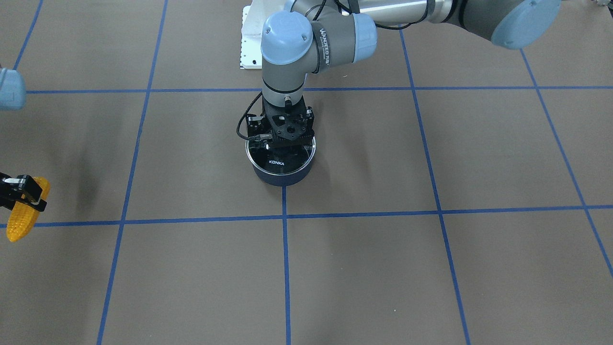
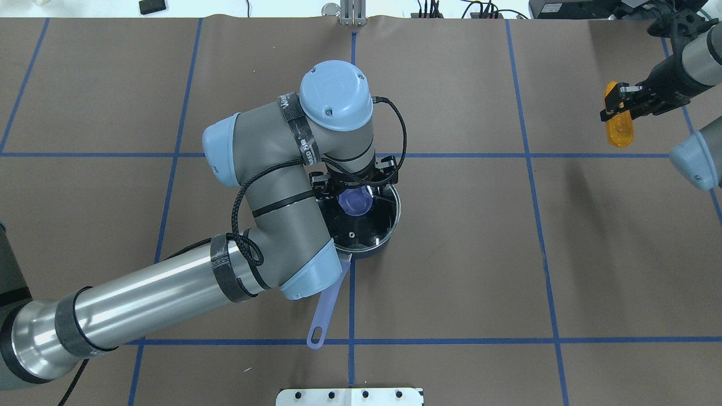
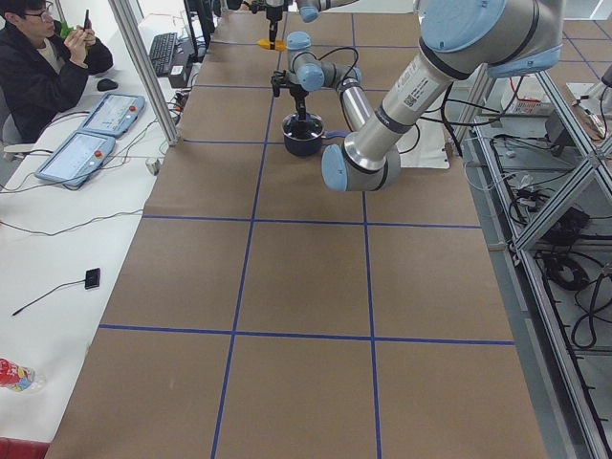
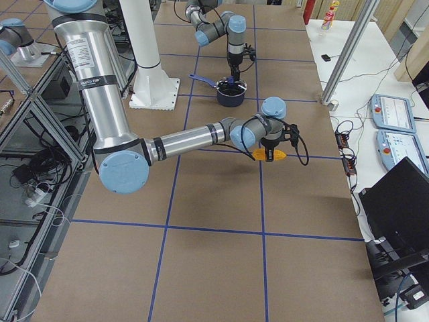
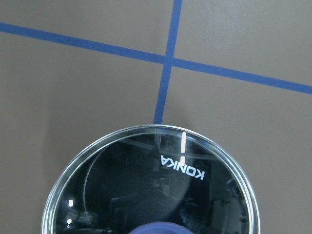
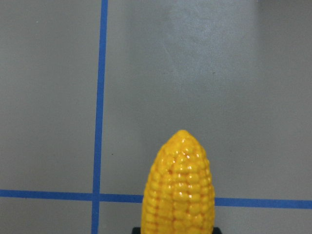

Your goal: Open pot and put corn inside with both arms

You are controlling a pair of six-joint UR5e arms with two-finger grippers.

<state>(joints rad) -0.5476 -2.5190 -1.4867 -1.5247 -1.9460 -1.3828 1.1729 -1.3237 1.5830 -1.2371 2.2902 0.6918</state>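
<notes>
The dark pot (image 1: 281, 176) stands mid-table with its glass lid (image 5: 146, 195) on it; its periwinkle handle (image 2: 327, 307) points toward the robot. My left gripper (image 1: 283, 139) is down on the lid, around its blue knob (image 2: 356, 201). I cannot tell whether its fingers are closed on the knob. My right gripper (image 2: 617, 104) is shut on the orange-yellow corn (image 2: 619, 129) and holds it above the table, far to the pot's right. The corn's tip also shows in the right wrist view (image 6: 179, 190), over bare table.
Blue tape lines grid the brown table cover. A white mounting plate (image 2: 350, 396) sits at the robot's base. A seated operator (image 3: 38, 67) and desk devices are beyond the table's far edge. Open table surface lies between the corn and the pot.
</notes>
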